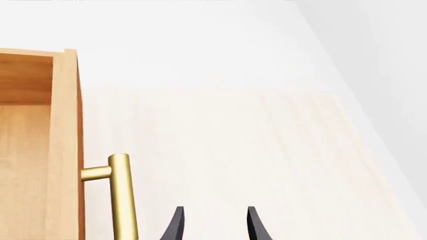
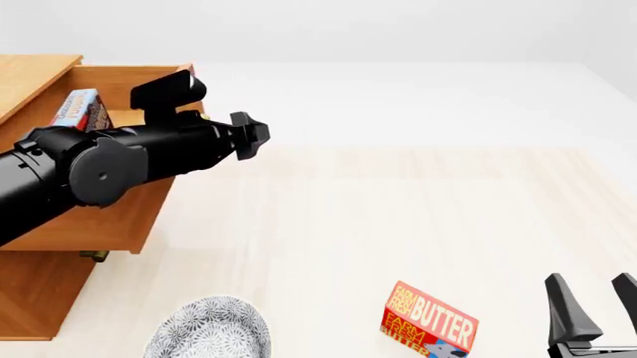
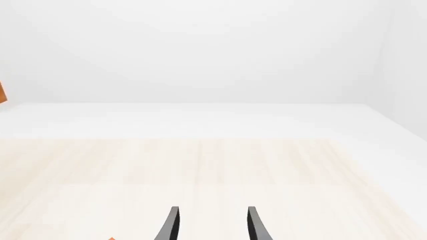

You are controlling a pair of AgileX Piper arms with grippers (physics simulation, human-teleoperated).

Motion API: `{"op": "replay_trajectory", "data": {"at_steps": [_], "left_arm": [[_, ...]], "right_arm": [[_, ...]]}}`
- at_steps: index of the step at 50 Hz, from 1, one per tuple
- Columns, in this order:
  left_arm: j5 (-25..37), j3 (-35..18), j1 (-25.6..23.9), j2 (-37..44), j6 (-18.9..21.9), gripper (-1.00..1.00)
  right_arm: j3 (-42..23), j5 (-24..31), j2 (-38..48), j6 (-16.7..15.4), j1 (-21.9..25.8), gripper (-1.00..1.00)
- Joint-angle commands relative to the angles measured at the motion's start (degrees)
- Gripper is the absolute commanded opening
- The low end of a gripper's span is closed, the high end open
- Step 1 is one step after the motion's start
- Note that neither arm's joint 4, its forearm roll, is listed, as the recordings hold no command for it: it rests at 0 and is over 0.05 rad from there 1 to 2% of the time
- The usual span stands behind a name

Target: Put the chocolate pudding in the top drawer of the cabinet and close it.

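the table [image 2: 398, 216] is the biggest thing we see – pale wood grain in the middle, white toward its far edge and right side. at its left stands the cabinet [image 2: 35, 74], light orange-brown wood. the top drawer [image 2: 100, 216] is pulled out toward the right, its light-wood front facing the open table; in the left wrist view we look along that front panel into the drawer's bare wooden inside, and its brass bar handle [image 1: 123, 200] stands off the front on a short brass post.

the left arm [image 2: 89, 168], a thick black body, reaches across the open drawer from the left. its gripper [image 1: 213, 225] hangs over the table just beside the handle, not touching it – the two dark fingers are spread with nothing between them.

near the front edge we see a red-and-orange butter box [image 2: 430, 321], tilted, and to its left a grey speckled bowl [image 2: 209, 332], partly cut off by the frame.

the right gripper [image 2: 595, 302] sits low at the right, well apart from the cabinet, fingers parted and empty.

the chocolate pudding [image 2: 82, 110] lies inside the top drawer near its back, a small thin box with a light blue face and red lettering, partly hidden behind the left arm.
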Motion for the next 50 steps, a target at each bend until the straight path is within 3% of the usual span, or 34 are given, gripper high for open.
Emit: {"op": "replay_trajectory", "data": {"at_steps": [1, 17, 24, 50], "left_arm": [[0.03, 1.86, 1.87, 1.71, -1.35, 1.0], [0.49, 1.66, 2.71, 1.72, -1.81, 1.0], [-1.29, 3.86, 3.68, 1.6, -2.03, 1.0], [-0.92, 3.74, 7.34, 3.29, 0.69, 1.0]], "right_arm": [[0.0, 0.0, 0.0, 0.0, -0.01, 1.0], [0.0, 0.0, 0.0, 0.0, 0.0, 1.0], [0.0, 0.0, 0.01, 0.0, -0.01, 1.0], [0.0, 0.0, 0.01, 0.0, 0.01, 1.0]]}}
